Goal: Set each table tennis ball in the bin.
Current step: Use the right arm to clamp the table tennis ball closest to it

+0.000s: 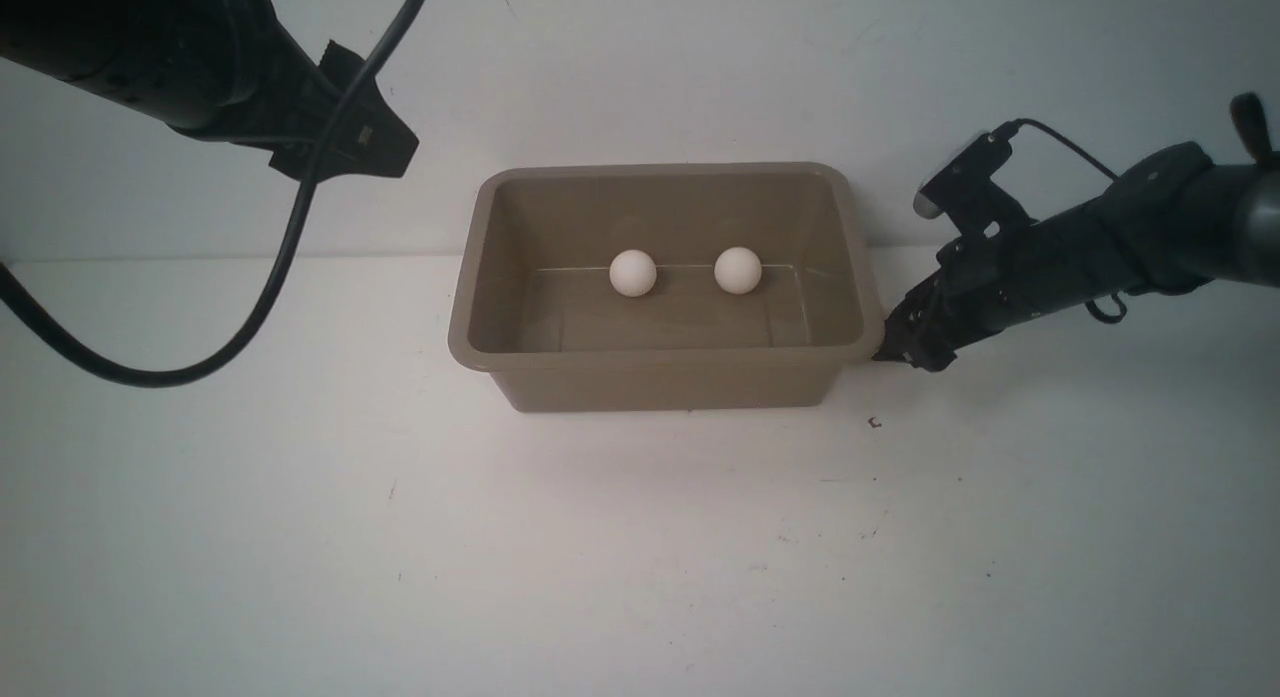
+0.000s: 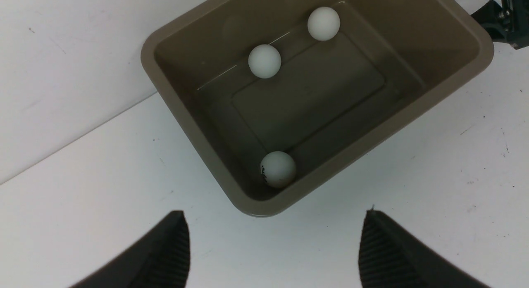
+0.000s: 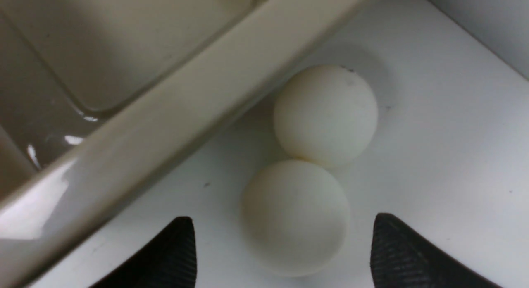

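The taupe bin (image 1: 660, 377) stands mid-table. Two table tennis balls (image 1: 632, 273) (image 1: 738, 270) lie against its far wall. The left wrist view adds a third ball (image 2: 277, 169), with a dark mark, in a near corner of the bin (image 2: 363, 143). My left gripper (image 1: 385, 147) hangs high to the bin's left, open and empty (image 2: 275, 215). My right gripper (image 1: 895, 349) is low at the bin's right wall, open. Two more balls touch each other on the table beside the rim (image 3: 173, 114): one (image 3: 295, 215) between the open fingers, the other (image 3: 325, 114) beyond it. The front view hides both.
A black cable (image 1: 250, 312) loops down from the left arm over the table's left side. A pale wall (image 1: 640, 67) rises just behind the bin. A small dark speck (image 1: 874, 423) lies on the white table in front of the right gripper.
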Motion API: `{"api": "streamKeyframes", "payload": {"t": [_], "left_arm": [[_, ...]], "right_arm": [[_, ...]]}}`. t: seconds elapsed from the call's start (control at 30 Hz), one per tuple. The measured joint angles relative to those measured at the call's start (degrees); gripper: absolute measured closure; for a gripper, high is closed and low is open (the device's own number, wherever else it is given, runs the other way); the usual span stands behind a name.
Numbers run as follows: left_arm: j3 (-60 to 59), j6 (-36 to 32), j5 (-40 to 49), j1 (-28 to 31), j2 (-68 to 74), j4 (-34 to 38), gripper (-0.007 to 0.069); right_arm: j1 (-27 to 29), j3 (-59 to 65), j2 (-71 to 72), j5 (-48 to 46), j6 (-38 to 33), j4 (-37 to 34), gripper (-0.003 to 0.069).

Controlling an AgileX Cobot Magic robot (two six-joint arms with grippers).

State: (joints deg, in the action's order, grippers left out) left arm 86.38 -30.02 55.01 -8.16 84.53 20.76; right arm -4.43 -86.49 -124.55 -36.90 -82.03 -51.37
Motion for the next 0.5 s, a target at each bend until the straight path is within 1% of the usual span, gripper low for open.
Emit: {"api": "streamKeyframes", "payload": {"t": [0.2,0.27,0.5], "left_arm": [[0.0,0.0,0.0,0.0,0.0,0.0,0.0134],[0.0,0.0,0.0,0.0,0.0,0.0,0.0134],[0.0,0.0,0.0,0.0,0.0,0.0,0.0134]], "right_arm": [[0.0,0.0,0.0,1.4,-1.0,-1.0,0.0181],[0.0,0.0,0.0,1.6,-1.2,-1.2,0.0209],[-0.2,0.0,0.0,1.4,-1.4,-1.5,0.0237]]}}
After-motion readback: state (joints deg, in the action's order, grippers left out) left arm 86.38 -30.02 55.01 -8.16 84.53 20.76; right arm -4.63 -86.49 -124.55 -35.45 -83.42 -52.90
